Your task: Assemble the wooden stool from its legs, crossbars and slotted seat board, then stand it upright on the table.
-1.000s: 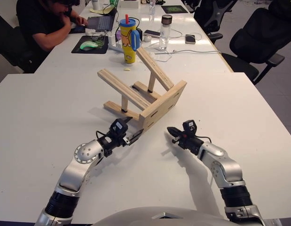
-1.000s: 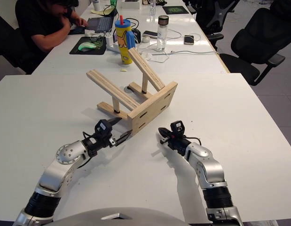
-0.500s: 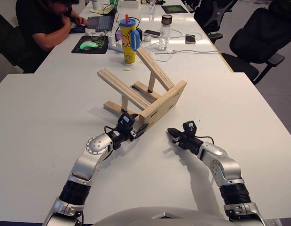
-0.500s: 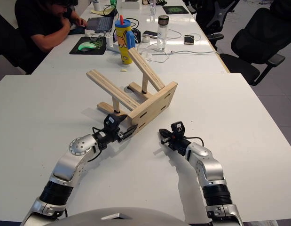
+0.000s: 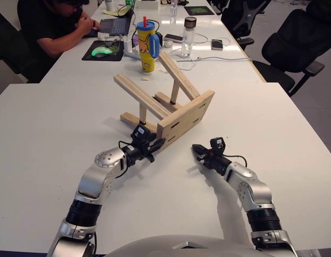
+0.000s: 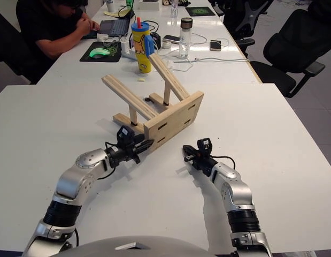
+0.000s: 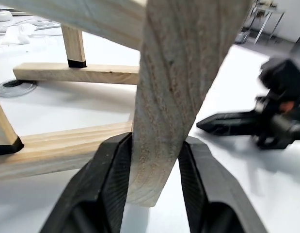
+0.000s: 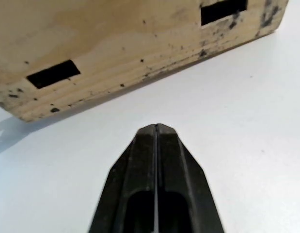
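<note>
The wooden stool lies tipped on its side at the middle of the white table, legs and crossbars pointing away to the left. Its slotted seat board stands on edge. My left gripper is shut on the board's near lower corner, one dark finger on each face of the wood. My right gripper is shut and holds nothing. It hovers low over the table, a short way to the right of the same corner, with its tip aimed at the slotted face.
A second table behind carries a yellow cup, a clear bottle, a laptop, a green mouse and cables. Black office chairs stand at the right. Bare white tabletop lies left, right and in front of the stool.
My left gripper moved forward from beside the seat board and shut on its near corner. The stool shifted slightly. The right gripper has barely moved.
</note>
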Robot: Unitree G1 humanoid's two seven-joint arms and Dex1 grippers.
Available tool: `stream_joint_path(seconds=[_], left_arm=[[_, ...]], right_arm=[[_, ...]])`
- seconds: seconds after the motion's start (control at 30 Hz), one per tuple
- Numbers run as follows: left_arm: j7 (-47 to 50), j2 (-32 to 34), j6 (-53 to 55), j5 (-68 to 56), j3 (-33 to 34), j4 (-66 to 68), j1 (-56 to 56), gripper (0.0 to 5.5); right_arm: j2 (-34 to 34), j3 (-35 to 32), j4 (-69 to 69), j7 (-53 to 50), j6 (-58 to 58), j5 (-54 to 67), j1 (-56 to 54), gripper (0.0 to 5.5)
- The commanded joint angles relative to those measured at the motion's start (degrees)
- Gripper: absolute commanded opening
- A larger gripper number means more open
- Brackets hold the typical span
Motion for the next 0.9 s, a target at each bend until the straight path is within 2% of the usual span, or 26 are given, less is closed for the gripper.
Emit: stream_joint_path(seconds=[0.03, 0.1, 0.17, 0.27, 0.33, 0.5, 0.63, 0.77, 0.8, 0.9], left_arm=[[6.53, -9.51, 13.72, -18.76, 11.23, -3.70, -7.87, 1.39], [12.89, -14.35, 18.84, -29.65, 18.38, -3.38, -12.73, 1.39], [21.60, -17.62, 19.01, -41.18, 24.70, -1.06, -18.04, 1.39], [37.59, -19.58, 11.64, -57.89, 33.10, 4.56, -28.04, 1.39], [45.13, -18.69, 4.82, -62.29, 37.93, 8.26, -35.20, 1.37], [54.69, -15.63, -3.82, -62.75, 44.52, 14.09, -41.71, 1.32], [58.52, -15.80, -4.24, -60.52, 44.58, 16.19, -37.12, 1.32], [56.40, -16.03, -5.22, -59.36, 44.38, 18.96, -32.88, 1.32], [55.76, -15.64, -5.66, -58.78, 44.54, 20.12, -32.12, 1.68], [53.01, -13.89, -6.49, -57.24, 44.73, 23.41, -30.63, 2.11]], right_arm=[[0.63, -0.46, 3.66, -0.82, 0.90, -0.59, 1.69, 0.00], [1.02, -0.12, 4.48, -0.73, 0.89, -0.84, 1.94, 0.00], [1.26, 0.45, 5.21, -0.71, 0.95, -1.18, 1.96, 0.00], [2.00, 0.98, 5.90, -0.64, 1.11, -1.13, 1.58, 0.00], [2.46, 1.55, 6.42, -0.62, 1.08, -1.39, 1.25, 0.00], [3.45, 2.40, 8.17, -0.99, 0.71, -2.16, 0.32, 0.00], [3.68, 2.98, 9.46, -1.19, 0.34, -2.94, -0.58, 0.00], [3.74, 3.08, 10.04, -1.22, 0.29, -3.68, -1.11, 0.00], [3.74, 3.20, 9.97, -1.28, 0.35, -3.82, -1.08, 0.00], [3.72, 3.52, 10.03, -1.33, 0.42, -4.16, -1.05, 0.00]])
